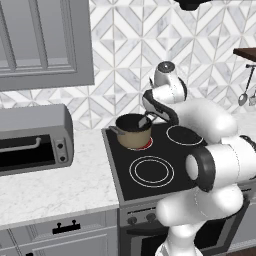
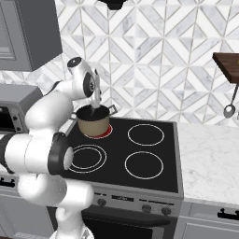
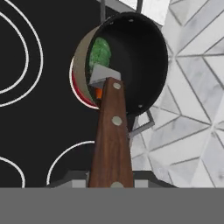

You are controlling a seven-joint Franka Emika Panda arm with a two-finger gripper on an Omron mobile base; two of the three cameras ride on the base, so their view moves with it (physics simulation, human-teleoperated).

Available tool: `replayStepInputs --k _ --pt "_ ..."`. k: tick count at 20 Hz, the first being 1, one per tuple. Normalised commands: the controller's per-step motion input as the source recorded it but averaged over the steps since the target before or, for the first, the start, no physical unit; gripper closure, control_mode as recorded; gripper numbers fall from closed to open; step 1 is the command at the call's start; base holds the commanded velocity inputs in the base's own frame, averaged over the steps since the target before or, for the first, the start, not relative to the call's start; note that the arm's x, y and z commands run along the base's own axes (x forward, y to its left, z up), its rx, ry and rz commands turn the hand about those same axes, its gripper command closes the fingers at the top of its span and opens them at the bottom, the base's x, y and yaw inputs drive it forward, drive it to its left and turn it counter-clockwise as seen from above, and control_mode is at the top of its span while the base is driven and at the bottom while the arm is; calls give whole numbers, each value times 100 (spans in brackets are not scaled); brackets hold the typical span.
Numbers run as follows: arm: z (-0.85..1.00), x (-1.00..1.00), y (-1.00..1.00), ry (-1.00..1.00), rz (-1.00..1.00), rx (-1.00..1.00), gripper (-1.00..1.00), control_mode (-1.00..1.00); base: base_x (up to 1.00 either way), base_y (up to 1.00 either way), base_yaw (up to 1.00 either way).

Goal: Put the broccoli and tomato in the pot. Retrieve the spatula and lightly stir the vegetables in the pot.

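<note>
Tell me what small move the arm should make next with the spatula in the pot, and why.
Probably a short, gentle sideways sweep of the spatula blade. The claw is shut on its handle, the blade is already down inside the pot, and the broccoli lies right by it with a bit of red-orange, likely the tomato, beside it, so light stirring is what remains.

A: Where does the pot (image 1: 133,131) stand?
B: On the stove's (image 1: 150,170) rear-left burner, toaster oven (image 1: 32,137) on the counter (image 1: 55,187) to its left.
A: And inside it?
B: The broccoli (image 3: 100,52), with the spatula (image 3: 111,131) blade lowered in beside it.
</note>
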Motion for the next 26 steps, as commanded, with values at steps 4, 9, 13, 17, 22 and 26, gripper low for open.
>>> replayStepInputs --k 4,9,13,17,22,26 --pt "-28 84 1 0 19 -18 100 -100 0 0 0" --pt "-35 67 27 0 19 -15 100 -100 0 0 0" --pt "-29 84 29 0 15 -14 100 -100 0 0 0" --pt "-18 91 12 0 9 -13 100 -100 0 0 0" --pt "-30 95 20 5 10 -10 100 -100 0 0 0" --pt "-15 31 22 6 12 -4 100 -100 0 0 0"
